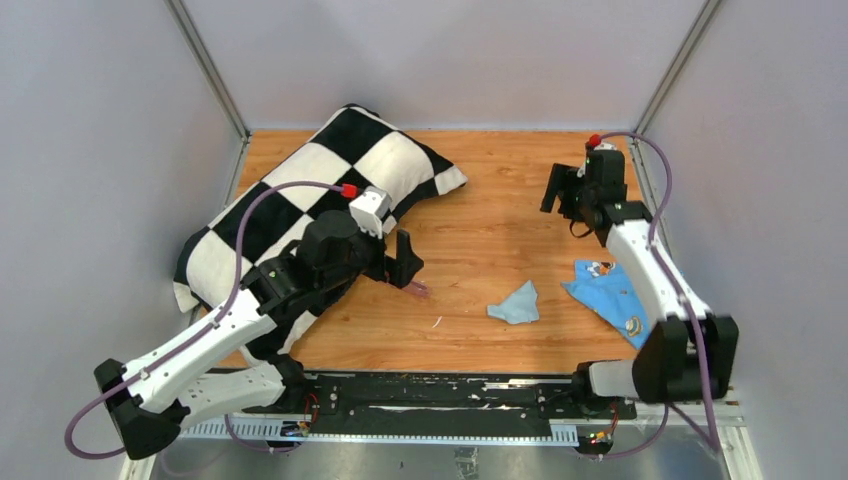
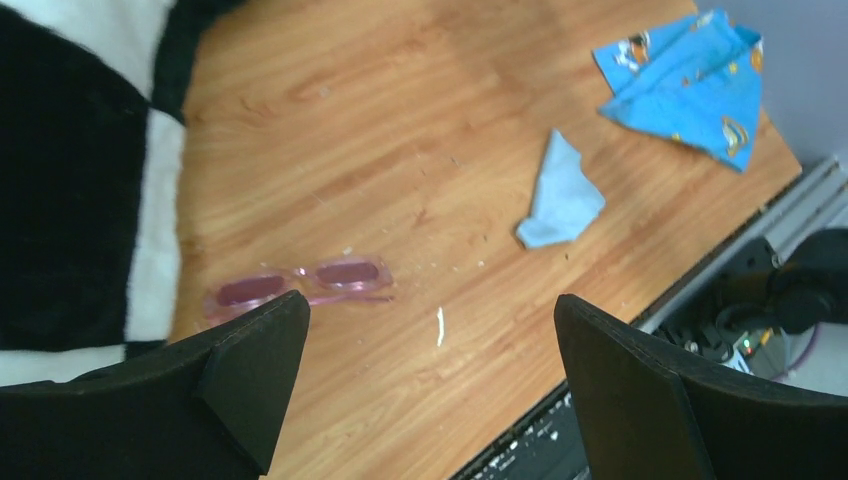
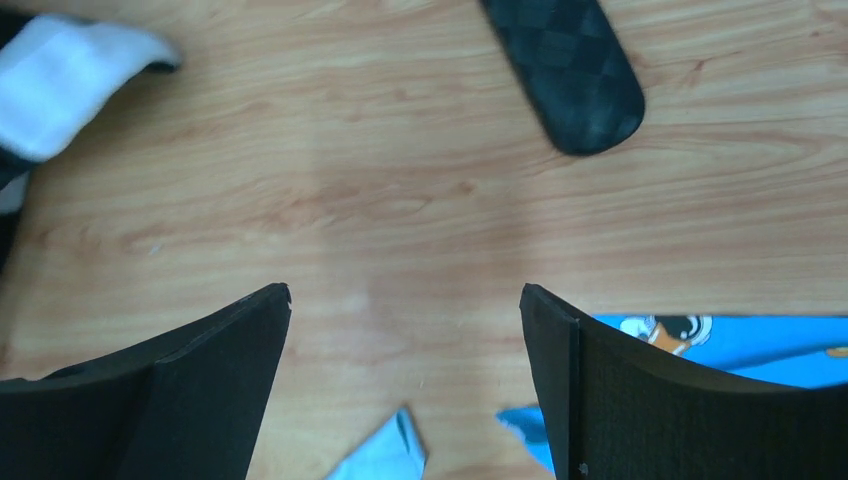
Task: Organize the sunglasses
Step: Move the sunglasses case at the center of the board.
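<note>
Top view: wooden table [image 1: 500, 190] with warm orange-brown grain running left to right; soft pillow [image 1: 320, 195] in large black and white checks lying at its left rear.

Left wrist view: the sunglasses [image 2: 300, 285], a slim pair with translucent pinkish-purple frame and narrow rounded-rectangular lenses, lie flat on the bare wood just beside the pillow's edge, near the tip of one finger of the left gripper [image 2: 430, 305]; its matte black, wedge-shaped fingers stand wide apart and hold nothing. A small white scrap [image 2: 440, 325] lies on the wood between the fingers in this view. A plain light blue cloth [image 2: 562, 195], crumpled to a point, lies near mid-table; a brighter blue fabric [image 2: 695, 85] printed with small cartoon figures lies folded at the table's right edge.

Right wrist view: the right gripper [image 3: 405, 290] hangs over bare wood at the right rear, fingers likewise spread wide and empty; beyond it lies a dark elongated case [image 3: 580, 75] with a rounded end and a woven, checked surface texture.
</note>
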Available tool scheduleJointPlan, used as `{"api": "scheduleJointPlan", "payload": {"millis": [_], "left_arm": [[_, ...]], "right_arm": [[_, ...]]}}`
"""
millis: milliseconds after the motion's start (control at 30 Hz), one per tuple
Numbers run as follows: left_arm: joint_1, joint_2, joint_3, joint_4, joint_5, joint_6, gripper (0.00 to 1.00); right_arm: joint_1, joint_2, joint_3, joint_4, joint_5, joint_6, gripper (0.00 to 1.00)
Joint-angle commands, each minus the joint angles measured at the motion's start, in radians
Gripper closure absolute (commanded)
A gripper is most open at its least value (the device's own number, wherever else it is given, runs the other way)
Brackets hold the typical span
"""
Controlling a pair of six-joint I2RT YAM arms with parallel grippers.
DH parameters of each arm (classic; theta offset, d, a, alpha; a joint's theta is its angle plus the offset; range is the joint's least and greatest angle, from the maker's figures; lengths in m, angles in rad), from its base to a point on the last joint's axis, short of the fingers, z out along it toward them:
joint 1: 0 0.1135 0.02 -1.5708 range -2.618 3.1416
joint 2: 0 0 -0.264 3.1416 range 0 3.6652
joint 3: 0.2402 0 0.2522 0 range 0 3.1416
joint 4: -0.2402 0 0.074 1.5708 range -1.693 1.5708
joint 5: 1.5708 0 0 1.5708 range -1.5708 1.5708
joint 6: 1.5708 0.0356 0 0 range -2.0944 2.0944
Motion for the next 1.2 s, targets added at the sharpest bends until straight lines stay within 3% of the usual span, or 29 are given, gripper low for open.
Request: {"api": "scheduleJointPlan", "payload": {"millis": [0, 267, 567, 800, 1167], "left_arm": [[-0.053, 0.034, -0.013, 0.008, -0.006, -0.028, 0.00], [-0.060, -0.062, -0.068, 0.047, -0.099, -0.025, 0.00], [-0.060, -0.055, -0.061, 0.001, -0.114, 0.028, 0.00], [-0.060, -0.046, -0.074, 0.026, -0.126, 0.025, 0.00], [-0.060, 0.000, -0.066, 0.027, -0.105, 0.004, 0.00]], "right_arm": [[-0.110, 0.256, 0.166, -0.032, -0.029, 0.067, 0.08], [-0.269, 0.654, 0.534, -0.130, -0.064, 0.046, 0.04], [-0.341, 0.935, 0.742, -0.144, -0.222, 0.053, 0.00], [-0.301, 0.998, 0.717, -0.146, -0.246, -0.038, 0.00], [-0.202, 0.967, 0.664, -0.163, -0.064, -0.131, 0.00]]}}
